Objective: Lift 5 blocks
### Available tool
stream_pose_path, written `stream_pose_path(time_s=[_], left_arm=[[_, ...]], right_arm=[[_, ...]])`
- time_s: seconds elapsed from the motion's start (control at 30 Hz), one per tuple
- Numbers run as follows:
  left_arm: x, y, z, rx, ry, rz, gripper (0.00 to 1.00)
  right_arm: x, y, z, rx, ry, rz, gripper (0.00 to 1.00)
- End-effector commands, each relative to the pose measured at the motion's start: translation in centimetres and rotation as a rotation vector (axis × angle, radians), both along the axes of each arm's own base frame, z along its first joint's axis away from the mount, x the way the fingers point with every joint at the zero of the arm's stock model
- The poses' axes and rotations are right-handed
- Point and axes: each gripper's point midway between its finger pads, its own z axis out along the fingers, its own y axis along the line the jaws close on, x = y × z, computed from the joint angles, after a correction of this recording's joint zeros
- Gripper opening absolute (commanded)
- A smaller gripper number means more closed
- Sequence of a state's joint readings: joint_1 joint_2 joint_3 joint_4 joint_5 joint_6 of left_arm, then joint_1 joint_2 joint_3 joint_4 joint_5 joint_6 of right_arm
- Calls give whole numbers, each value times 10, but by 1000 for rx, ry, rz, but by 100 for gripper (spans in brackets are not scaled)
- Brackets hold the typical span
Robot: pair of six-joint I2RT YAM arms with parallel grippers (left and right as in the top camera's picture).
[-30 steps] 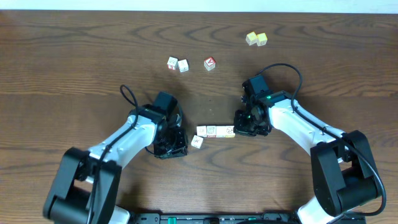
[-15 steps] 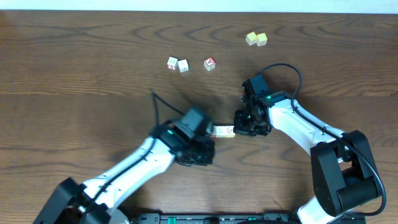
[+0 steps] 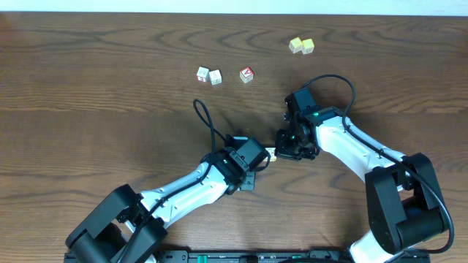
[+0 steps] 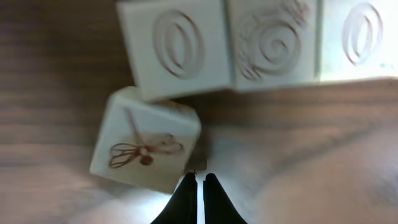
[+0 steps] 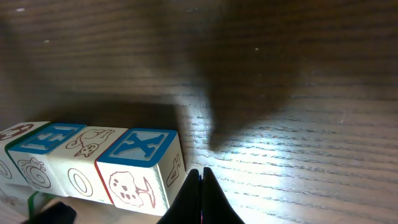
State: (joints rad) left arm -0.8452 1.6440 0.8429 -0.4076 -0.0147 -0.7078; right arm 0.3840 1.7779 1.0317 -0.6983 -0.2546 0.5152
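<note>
A: A dark, grained wooden bench [image 3: 88, 88] is seen under both arms. How are the left jaws set?

B: They are pressed fully together, and nothing is held. Their tips are placed just beside the lower corner of a tilted block [image 4: 146, 140] printed with a dragonfly. Whether it is touched cannot be told.

A: And the right jaws?

B: These are closed tight as well, with nothing gripped. A blue X block [image 5: 140, 165] is found just to their left, at the end of a row of blocks [image 5: 81, 155].

A: How is that row laid?

B: Its long axis is run between the two sets of jaws, with the blocks set face to face. Beyond the left jaws, three cream faces with oval and spiral prints are shown. The tilted block is laid askew just beside the row's end block, on the side nearer those jaws.

A: And the arms?

B: The left arm [image 3: 197, 183] is stretched low and diagonally towards the centre. The right arm [image 3: 351, 146] is bent in from the opposite side. Both wrists are angled down at the bench.
</note>
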Motion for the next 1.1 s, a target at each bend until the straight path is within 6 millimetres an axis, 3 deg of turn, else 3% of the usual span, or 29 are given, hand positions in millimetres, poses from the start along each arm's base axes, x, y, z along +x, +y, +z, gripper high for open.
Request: stream_pose_path(time_s=[0.0,0.2,0.43,0.6,1.07], left_arm=[[17,7,4,34,-82,56,7],[27,-5,10,-18,-126,59,7],[28,-2,9,-2,-131,67,7],[31,22,9,72,-157,207,7],[51,39,15,73,-206,312,7]], right_arm=[[-2,0,-1,-6,1,10,1],[-1,-2,-2,-15,-2,9,1],[-2,-3,-2,-20,0,8,1],[-2,-3,-2,-20,1,8,1],[-5,-4,-2,-26,14,8,1]])
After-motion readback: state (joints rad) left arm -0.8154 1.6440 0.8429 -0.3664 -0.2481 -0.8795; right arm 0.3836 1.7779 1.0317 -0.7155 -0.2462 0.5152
